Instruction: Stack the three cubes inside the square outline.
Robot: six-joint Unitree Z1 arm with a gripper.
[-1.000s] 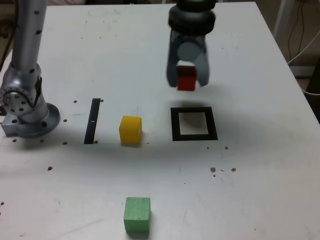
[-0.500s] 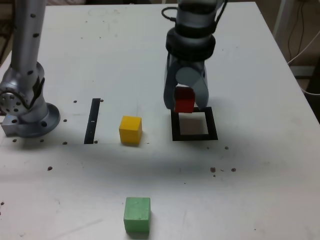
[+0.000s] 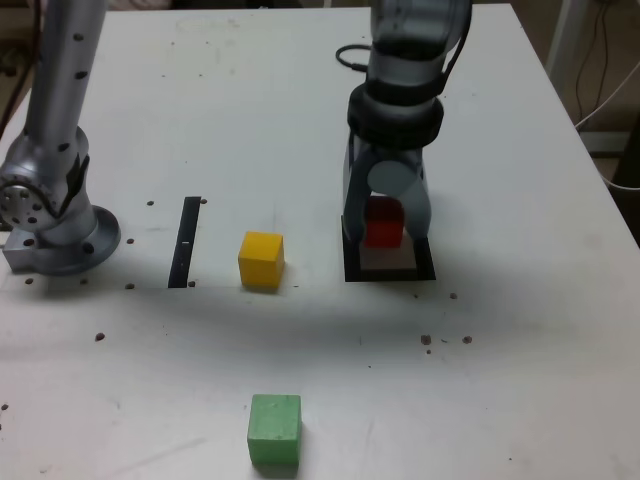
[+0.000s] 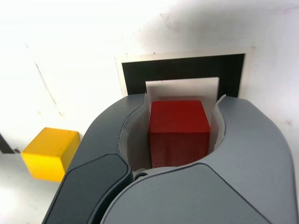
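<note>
Your pincer is clamped on the red cube, one jaw on each side of it, and it hangs directly over the square outline. In the wrist view you see the red cube seated between the two grey jaws of the pincer, with the white centre and the black border of the square outline showing just beyond it. You cannot tell from either view whether the cube's underside touches the white centre or sits slightly above it. The outline lies toward the middle of the white worktop, nearer its right edge in the exterior view. The yellow cube stands on the worktop beside the outline, apart from it, on the side toward the left edge; it also appears in the wrist view. The green cube sits alone near the worktop's front edge, well apart from both.
</note>
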